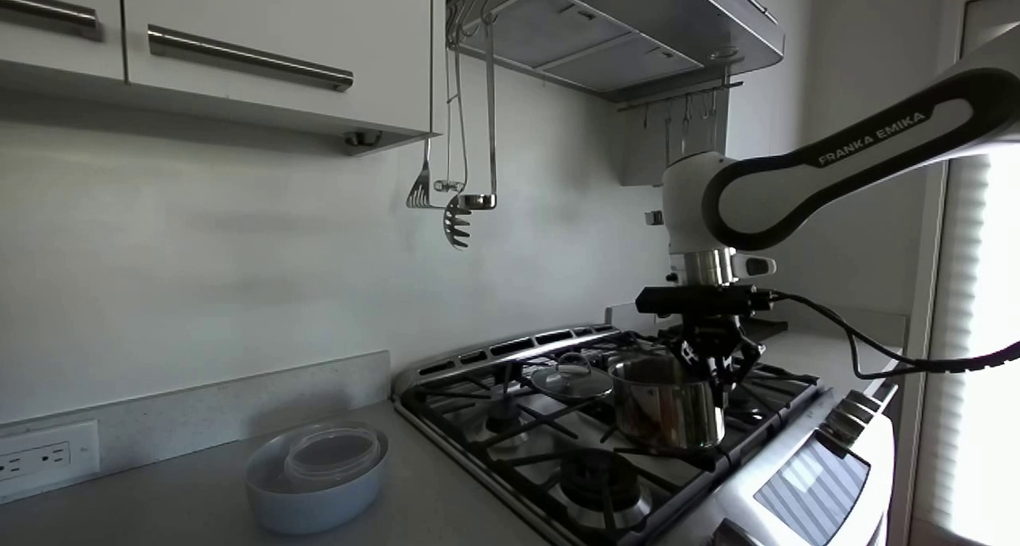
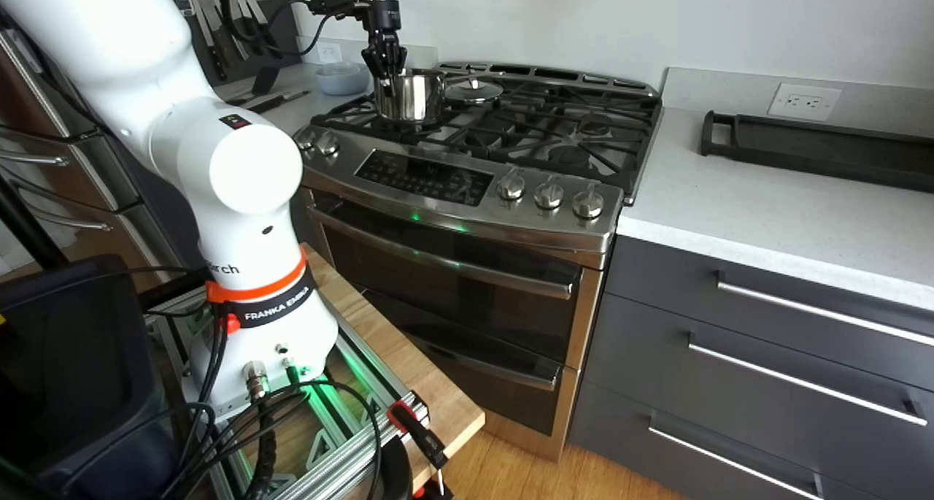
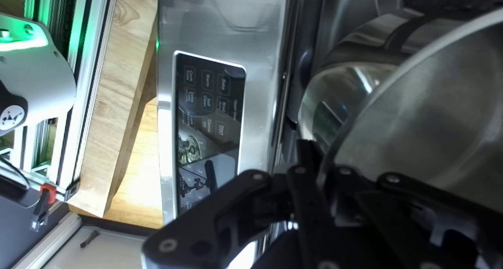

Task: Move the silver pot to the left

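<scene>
In an exterior view, left to right: a pale round bowl point(image 2: 342, 81); on a black-grated steel stove point(image 2: 525, 139), a cylindrical steel pot point(image 2: 421, 100); behind the pot, a round glass lid point(image 2: 474, 90).

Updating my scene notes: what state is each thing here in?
Shiny silver cylindrical steel pot: uncovered
Black mechanical hand: shut on the pot's rim
Clear round glass lid: off the pot, handle up
Pale round bowl: upright, clear round container inside
Dark grey rectangular drawers: shut
Dark oven doors: shut

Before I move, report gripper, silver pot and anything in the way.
Gripper shut on the wall of the silver pot, over the stove, lifted or resting unclear. Glass lid close beside it, possible snag.
</scene>
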{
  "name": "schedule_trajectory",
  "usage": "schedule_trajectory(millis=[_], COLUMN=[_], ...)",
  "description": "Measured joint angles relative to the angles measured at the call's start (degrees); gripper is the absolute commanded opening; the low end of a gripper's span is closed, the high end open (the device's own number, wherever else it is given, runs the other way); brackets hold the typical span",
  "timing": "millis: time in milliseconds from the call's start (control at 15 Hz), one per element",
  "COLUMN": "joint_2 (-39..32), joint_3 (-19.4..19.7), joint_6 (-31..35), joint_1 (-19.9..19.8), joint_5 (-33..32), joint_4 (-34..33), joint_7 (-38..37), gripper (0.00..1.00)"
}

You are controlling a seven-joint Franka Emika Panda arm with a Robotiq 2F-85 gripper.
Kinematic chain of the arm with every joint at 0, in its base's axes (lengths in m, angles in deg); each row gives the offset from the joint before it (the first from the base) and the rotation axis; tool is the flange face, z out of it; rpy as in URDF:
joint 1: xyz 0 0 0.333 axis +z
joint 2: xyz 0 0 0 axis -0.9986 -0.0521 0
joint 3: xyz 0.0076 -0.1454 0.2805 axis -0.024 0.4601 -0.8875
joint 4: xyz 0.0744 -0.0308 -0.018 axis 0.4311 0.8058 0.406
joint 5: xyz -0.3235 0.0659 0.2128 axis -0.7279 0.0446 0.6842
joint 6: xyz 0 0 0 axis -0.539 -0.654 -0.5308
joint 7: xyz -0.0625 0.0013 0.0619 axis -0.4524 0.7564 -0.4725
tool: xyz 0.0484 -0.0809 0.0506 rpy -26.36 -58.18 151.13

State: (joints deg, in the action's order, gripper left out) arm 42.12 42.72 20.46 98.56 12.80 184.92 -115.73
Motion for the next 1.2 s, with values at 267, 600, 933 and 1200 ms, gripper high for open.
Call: schedule_trajectory(millis=[267, 600, 933, 1200], joint_2=[-0.2, -1.1, -1.2, -1.2], joint_3=[-1.3, -2.1, -2.3, -2.3], joint_6=[-0.5, 1.4, 1.6, 1.7], joint_1=[1.4, 2.2, 2.8, 2.9], joint_5=[0.6, 1.3, 1.8, 2.3], joint_4=[-0.7, -0.7, -0.7, -0.7], joint_7=[-1.8, -4.8, -7.7, -8.8], gripper=[0.01, 0.01, 0.01, 0.01])
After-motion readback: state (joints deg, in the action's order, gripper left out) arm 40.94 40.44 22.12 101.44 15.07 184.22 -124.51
